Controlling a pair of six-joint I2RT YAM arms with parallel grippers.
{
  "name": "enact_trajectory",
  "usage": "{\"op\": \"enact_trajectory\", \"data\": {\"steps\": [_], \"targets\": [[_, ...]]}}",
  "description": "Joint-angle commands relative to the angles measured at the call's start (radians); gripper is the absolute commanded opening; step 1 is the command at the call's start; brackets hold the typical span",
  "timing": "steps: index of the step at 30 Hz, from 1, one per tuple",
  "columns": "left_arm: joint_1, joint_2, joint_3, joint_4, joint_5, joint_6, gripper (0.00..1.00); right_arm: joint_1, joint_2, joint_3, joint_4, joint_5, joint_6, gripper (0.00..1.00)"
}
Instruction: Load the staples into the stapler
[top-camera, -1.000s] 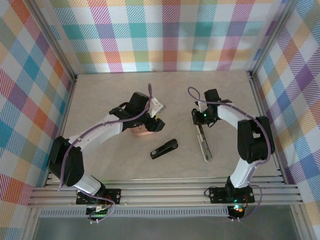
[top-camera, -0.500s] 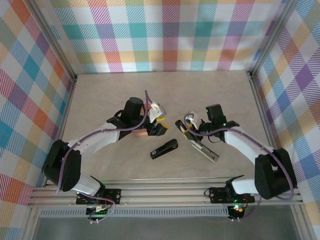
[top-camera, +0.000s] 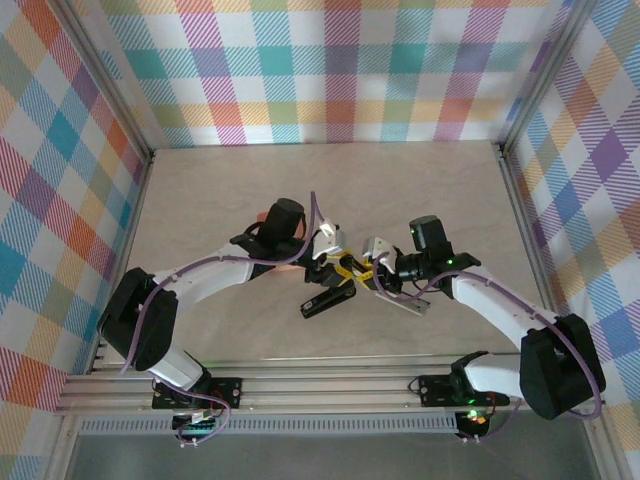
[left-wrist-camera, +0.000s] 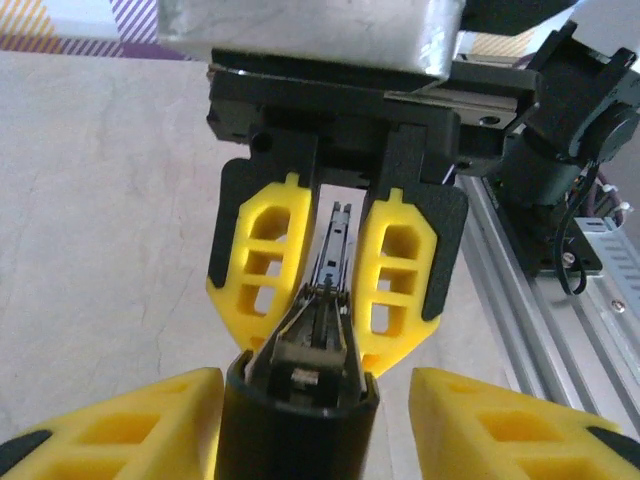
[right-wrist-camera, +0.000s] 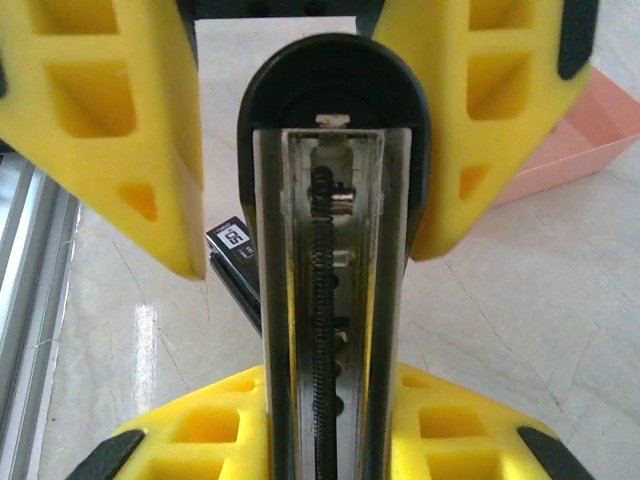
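White label reading roughly "50", on black object

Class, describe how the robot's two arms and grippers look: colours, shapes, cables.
Both the left arm and right arm have white links, black joints and a purple cable along them. Each gripper's fingers are yellow blocks with cut-out windows, on black mounts.

The left arm and the right arm are white tubes with round black joints; a thin purple cable runs along each one; each stands on a black base; the left claw and the right claw have fat yellow fingers with holes cut through them and black backs.
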Motion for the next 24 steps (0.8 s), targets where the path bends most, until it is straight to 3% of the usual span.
{"op": "enact_trajectory", "data": {"steps": [1,2,4,6,11,18,24], "targets": [[-0.011,0.026,0.059,-0.084,0.063,0.064,0.32,0.005,-0.007,-0.001,0.061,-0.068,-0.006,0.21],[-0.011,0.032,0.081,-0.135,0.066,0.092,0.23,0.003,-0.010,-0.003,0.068,-0.047,0.028,0.25],[-0.011,0.041,0.125,-0.228,0.055,0.149,0.17,0.001,-0.018,-0.004,0.089,0.027,0.148,0.38],[-0.011,0.045,0.171,-0.335,0.042,0.204,0.15,-0.005,-0.028,-0.004,0.091,0.123,0.306,0.46],[-0.019,0.076,0.273,-0.395,-0.056,0.223,0.13,-0.072,-0.089,-0.037,0.045,0.249,0.687,0.58],[-0.027,0.240,0.564,-0.689,-0.198,0.391,0.07,-0.206,-0.158,-0.062,-0.188,0.363,1.093,0.59],[-0.031,0.333,0.725,-0.837,-0.308,0.493,0.07,-0.369,-0.142,-0.131,-0.197,0.227,1.290,0.56]]}}
